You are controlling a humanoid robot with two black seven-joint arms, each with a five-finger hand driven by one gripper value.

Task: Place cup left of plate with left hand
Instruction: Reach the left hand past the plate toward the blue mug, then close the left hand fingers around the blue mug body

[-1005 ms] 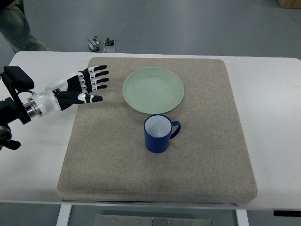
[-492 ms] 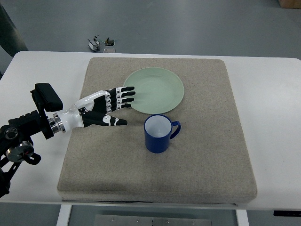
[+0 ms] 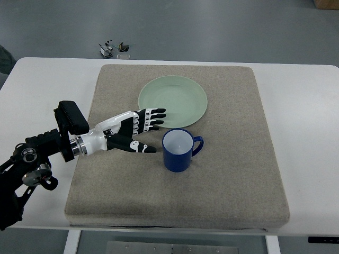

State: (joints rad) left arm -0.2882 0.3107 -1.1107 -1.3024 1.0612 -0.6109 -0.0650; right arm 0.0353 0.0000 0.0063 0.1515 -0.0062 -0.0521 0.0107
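A blue cup (image 3: 179, 150) with a white inside stands upright on the grey mat (image 3: 228, 174), its handle pointing right. A pale green plate (image 3: 172, 101) lies just behind it. My left hand (image 3: 150, 131) is open, fingers spread, just left of the cup and a little short of it. Its upper fingers reach over the plate's near left rim. It holds nothing. The right arm is out of view.
The mat lies on a white table (image 3: 307, 116). Small dark parts (image 3: 113, 48) lie on the floor beyond the table's far edge.
My left hand has moved right and toward the near side, from the mat's far left corner to just beside the cup. The cup and plate have not moved.
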